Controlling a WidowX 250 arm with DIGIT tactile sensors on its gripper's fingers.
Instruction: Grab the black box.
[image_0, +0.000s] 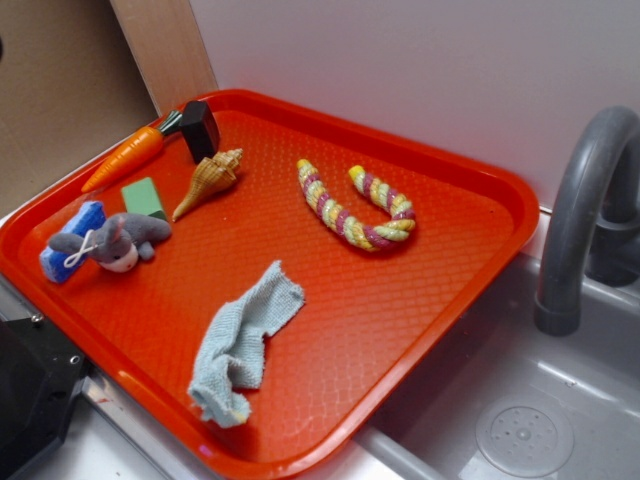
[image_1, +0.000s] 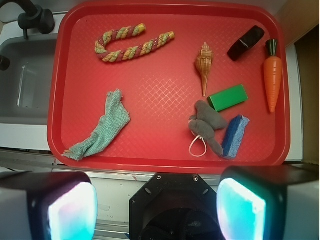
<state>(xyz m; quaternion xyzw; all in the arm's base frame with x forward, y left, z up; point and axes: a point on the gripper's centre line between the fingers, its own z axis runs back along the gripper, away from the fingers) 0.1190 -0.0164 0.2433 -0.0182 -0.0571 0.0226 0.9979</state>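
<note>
**Black box waits in the far corner**

The small matte black box (image_1: 246, 43) sits on the red plastic tray (image_1: 160, 150), in the corner farthest from the hand. It lies tilted, not straight with the tray edge. Just beside it is the orange toy carrot (image_1: 272, 75). The tan pointed seashell (image_1: 203, 70) is near it on the other side. The green block (image_1: 228, 97) lies a bit closer to the hand, with the grey stuffed bunny (image_1: 207, 127) and the blue sponge (image_1: 235, 136) after that. The pale blue cloth (image_1: 102, 127) and the striped twisted rope (image_1: 131, 42) are well apart from the box.

The robot's hand (image_1: 157, 200) hangs off the near edge of the tray, with its two fingers wide apart and nothing between them.

Things could go wrong. The box is turned, so fingers that come down straight may catch its corners and push it away. The carrot is so close that a finger could land on it or knock it. The hand might also pick the green block by mistake, since it looks about the same size.
</note>
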